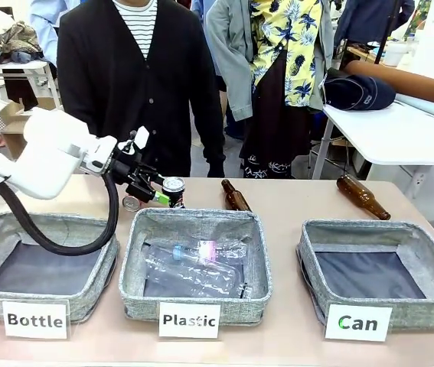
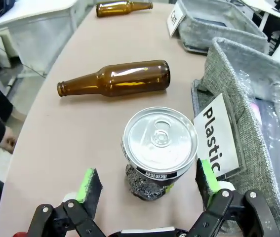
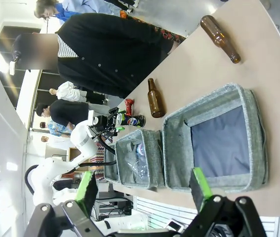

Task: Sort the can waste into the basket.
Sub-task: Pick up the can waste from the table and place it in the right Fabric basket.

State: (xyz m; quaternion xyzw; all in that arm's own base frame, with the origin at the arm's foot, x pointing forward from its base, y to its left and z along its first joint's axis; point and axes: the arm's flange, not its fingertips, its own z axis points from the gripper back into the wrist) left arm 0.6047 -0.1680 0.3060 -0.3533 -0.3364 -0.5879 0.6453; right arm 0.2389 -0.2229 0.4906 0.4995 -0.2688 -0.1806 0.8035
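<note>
**A:** We see the left gripper [image 2: 146,172] spread wide around the dark dented drink can with the silver top [image 2: 159,148], lower centre of the left wrist frame. The can stands upright on the beige table [image 2: 80,133], just beside the grey woven basket marked "Plastic" [image 2: 228,84]. One green pad [image 2: 206,177] sits close to it and the other is well apart, so no pinch yet.

**B:** How will it handle?

**A:** We judge it empty. It's light and thin-walled, it crushes easily, and the printed wall is likely slick. We'd grip mid-body, below the top rim, with modest force. The lower body looks crumpled, so we'd avoid that part.

**B:** Right side?

**A:** The right gripper [image 3: 142,183] is spread too, with nothing between the pads, at the bottom of the right wrist frame.

**B:** Target?

**A:** The grey woven basket labelled "Can" [image 1: 377,227] is at the lower right of the front frame.

**B:** What do the views add?

**A:**
- **Left wrist view:** gives us the pad gaps. It also shows a brown glass bottle [image 2: 115,79] lying beyond the can.
- **Front view:** gives the route. The can is centre-left behind "Plastic", well apart from "Can".
- **Right wrist view:** shows the shiny red can [image 3: 129,105] just beside the dark one.
</note>
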